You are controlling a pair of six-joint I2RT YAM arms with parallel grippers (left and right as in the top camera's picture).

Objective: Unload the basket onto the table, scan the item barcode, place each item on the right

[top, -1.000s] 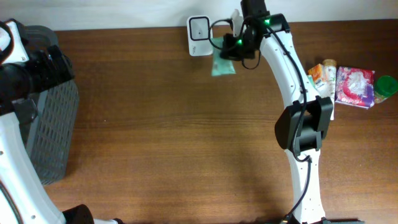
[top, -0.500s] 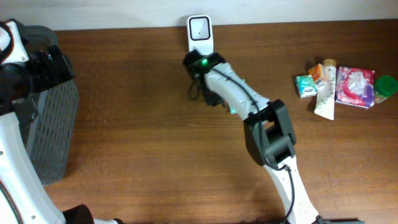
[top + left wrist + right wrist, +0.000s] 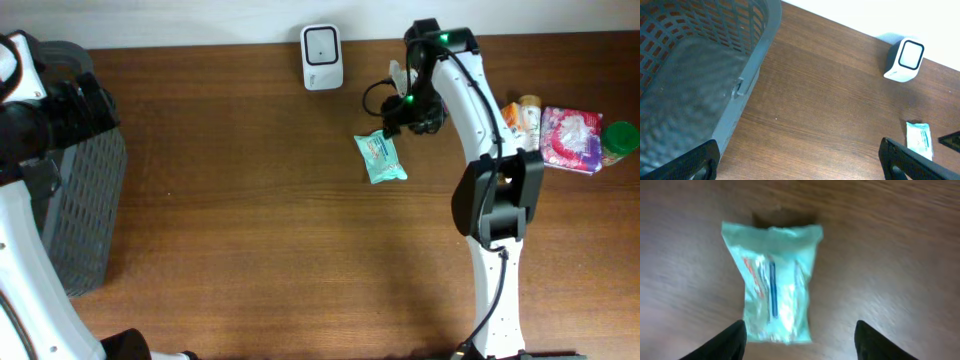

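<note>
Below right gripper (image 3: pixel 800 337), jaws apart: teal packet (image 3: pixel 774 300), ungripped.

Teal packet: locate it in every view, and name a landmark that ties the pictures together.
Overhead: the teal packet lies upper middle, below and to the right of the scanner.
Left wrist: it sits near the bottom right corner, below the scanner.
Right wrist: it fills the centre of the picture, lying flat.
Landmark: the white scanner, seen in the overhead and left wrist views; the right wrist view does not show it.
</note>
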